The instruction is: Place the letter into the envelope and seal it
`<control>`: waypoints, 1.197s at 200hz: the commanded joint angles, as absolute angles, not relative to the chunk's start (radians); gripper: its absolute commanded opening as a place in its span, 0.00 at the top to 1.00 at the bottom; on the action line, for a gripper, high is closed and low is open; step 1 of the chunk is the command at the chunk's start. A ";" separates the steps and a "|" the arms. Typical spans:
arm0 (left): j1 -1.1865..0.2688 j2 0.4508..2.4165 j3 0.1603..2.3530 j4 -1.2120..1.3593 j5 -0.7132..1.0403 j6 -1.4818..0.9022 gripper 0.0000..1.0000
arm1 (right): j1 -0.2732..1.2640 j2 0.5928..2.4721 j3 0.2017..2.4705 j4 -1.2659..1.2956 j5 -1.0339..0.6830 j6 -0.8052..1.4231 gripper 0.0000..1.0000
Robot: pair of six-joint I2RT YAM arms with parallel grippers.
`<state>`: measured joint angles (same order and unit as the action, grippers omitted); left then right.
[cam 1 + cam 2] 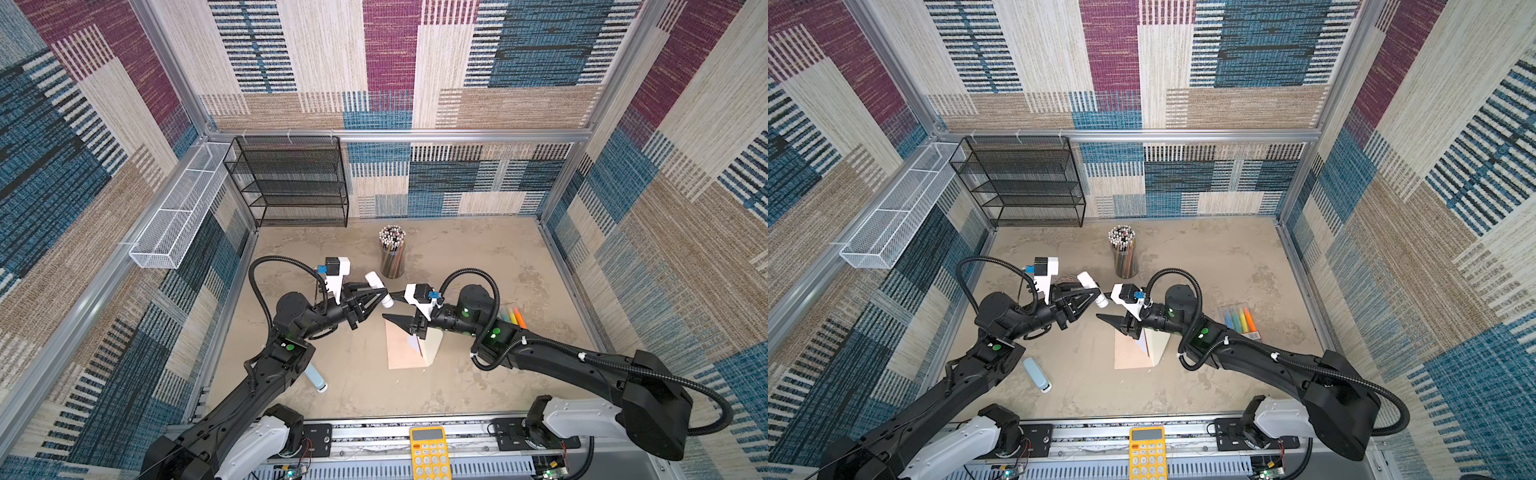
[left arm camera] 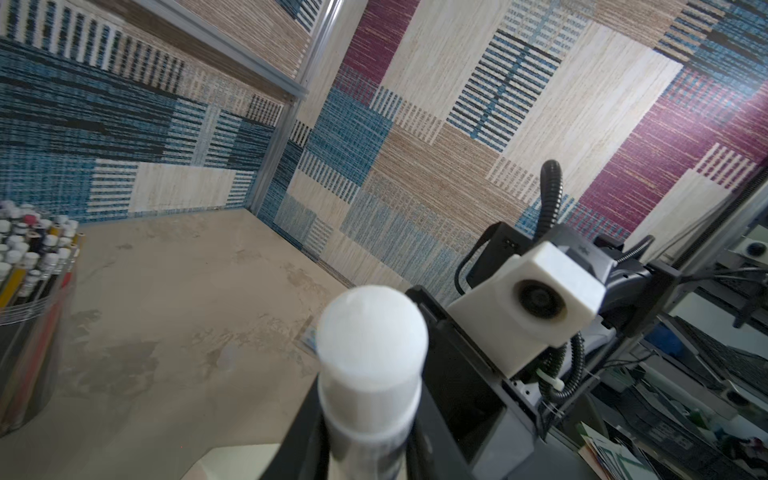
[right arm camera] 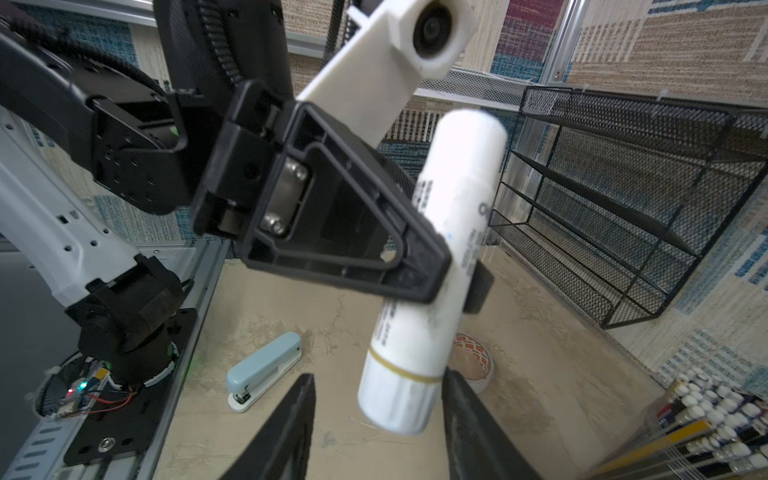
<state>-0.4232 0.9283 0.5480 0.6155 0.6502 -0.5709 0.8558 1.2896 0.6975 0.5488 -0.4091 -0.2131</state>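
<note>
My left gripper is shut on a white glue stick, held above the table with its capped end towards my right gripper. My right gripper is open, its jaws standing either side of the cap with a gap on one side. Below it the peach envelope lies flat with its cream flap open. The letter is hidden, apart from what may be a pale corner at the envelope's mouth.
A cup of pencils stands behind the grippers. A pale blue stapler lies front left, highlighters to the right, a tape roll under the left gripper. A black mesh shelf and a white basket line the back left; a yellow calculator sits at the front.
</note>
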 commanded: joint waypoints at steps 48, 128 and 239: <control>-0.452 0.915 0.574 0.486 0.074 -0.430 1.00 | 0.896 1.439 0.568 0.998 -0.002 -0.295 0.41; -0.492 0.993 0.603 0.533 -0.025 -0.452 1.00 | 0.968 1.698 0.709 1.253 0.181 -0.388 0.41; -0.509 1.024 0.612 0.529 -0.004 -0.498 1.00 | 0.969 1.808 0.821 1.247 0.179 -0.429 0.49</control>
